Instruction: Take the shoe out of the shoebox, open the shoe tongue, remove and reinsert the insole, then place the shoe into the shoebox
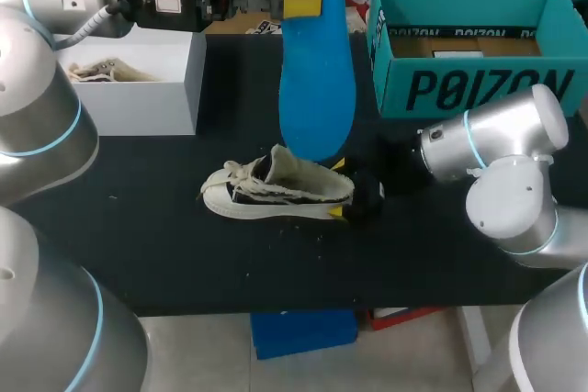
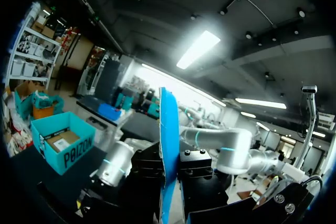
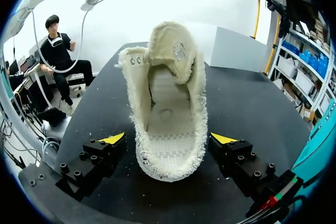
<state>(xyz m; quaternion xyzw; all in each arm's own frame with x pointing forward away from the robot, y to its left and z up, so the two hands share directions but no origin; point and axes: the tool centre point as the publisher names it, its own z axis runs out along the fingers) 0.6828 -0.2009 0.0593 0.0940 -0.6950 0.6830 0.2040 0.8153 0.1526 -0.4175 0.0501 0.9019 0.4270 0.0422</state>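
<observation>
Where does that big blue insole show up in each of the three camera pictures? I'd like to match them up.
Head view: the blue insole stands upright above the shoe, held by the left end effector.
Left wrist view: edge-on, in that end effector's grip.
Right wrist view: not in it; only the shoe shows.
Shared landmark: the teal shoebox, in the head and left wrist views.

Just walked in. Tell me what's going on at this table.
The left gripper holds the blue insole upright in the air. The cream shoe lies on the black table, tongue pulled open. The right gripper is open, its fingers either side of the heel, not clearly gripping. The teal shoebox stands at the back without the shoe; the insole is not yet back in.
</observation>
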